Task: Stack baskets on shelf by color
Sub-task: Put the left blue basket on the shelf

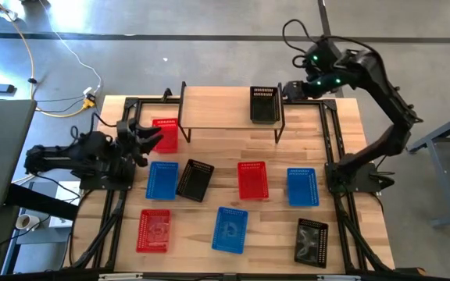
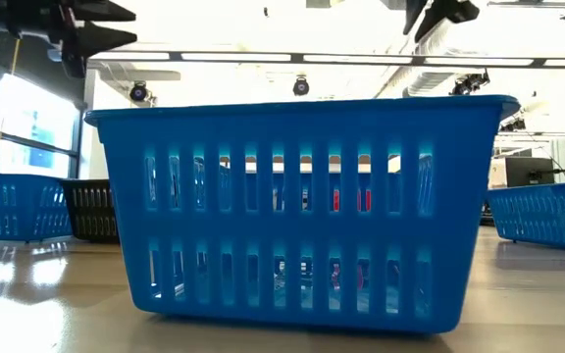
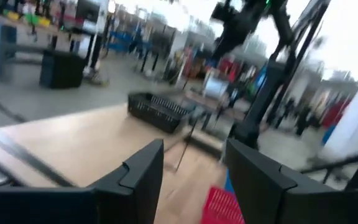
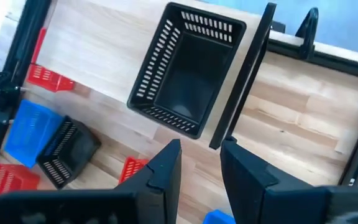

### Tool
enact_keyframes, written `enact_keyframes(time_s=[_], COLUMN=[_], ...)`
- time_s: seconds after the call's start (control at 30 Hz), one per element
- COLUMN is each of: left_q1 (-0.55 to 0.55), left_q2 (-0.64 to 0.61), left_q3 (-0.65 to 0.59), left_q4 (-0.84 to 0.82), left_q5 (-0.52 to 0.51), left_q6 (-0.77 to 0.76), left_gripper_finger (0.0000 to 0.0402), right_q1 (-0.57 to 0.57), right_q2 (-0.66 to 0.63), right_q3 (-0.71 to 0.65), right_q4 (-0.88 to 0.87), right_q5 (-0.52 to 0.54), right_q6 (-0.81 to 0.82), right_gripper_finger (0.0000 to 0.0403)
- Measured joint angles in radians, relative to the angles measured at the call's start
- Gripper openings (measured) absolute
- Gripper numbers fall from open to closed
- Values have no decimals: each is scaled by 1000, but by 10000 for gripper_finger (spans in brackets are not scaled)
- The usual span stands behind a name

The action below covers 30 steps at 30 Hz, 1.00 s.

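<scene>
Shelf is my landmark here, and I read across from its left end. My left gripper hovers just off that end with its fingers spread apart and empty; a red basket sits on the counter right beside them, by the shelf's left legs. In front of the shelf lie the rest (loose, none stacked): a blue basket, a tilted black basket, a red one, another blue, and a nearer row of red, blue and black. One black basket already stands on the shelf's right end. My right gripper hangs just beyond that end, fingers parted with nothing between them. I judge the task barely begun. Next I would close on the red basket's rim and lift it onto the shelf's left end.
</scene>
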Motion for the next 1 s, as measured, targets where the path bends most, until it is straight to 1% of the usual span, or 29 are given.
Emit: enact_keyframes(time_s=[0.07, 0.2, 0.33, 0.47, 0.57, 0.67, 0.77, 0.87, 1.0], left_q1=[0, 0, 0, 0, 0, 0, 0, 0, 0], left_q2=[23, 85, 167, 251, 301, 341, 378, 411, 457], left_q3=[65, 206, 320, 400, 430, 433, 433, 433, 433], left_q4=[-121, -354, -528, -676, -805, -922, -1018, -1074, -1092], left_q5=[20, 88, 140, 192, 242, 275, 291, 290, 282], left_q6=[-36, -170, -302, -428, -532, -669, -786, -866, -930], left_gripper_finger=[165, 165, 165, 165, 165, 165, 165, 165, 165], right_q1=[19, 45, 52, 52, 52, 52, 52, 52, 52], right_q2=[-15, -27, -25, -22, -22, -22, -22, -22, -22], right_q3=[0, 0, 0, 0, 0, 0, 0, 0, 0], right_q4=[0, 0, 0, 0, 0, 0, 0, -1, -1], right_q5=[26, 74, 74, 73, 73, 72, 58, 50, 43], right_q6=[19, 42, 37, 34, 34, 34, 15, -17, -48], right_gripper_finger=[98, 98, 98, 98, 98, 98, 98, 98, 98])
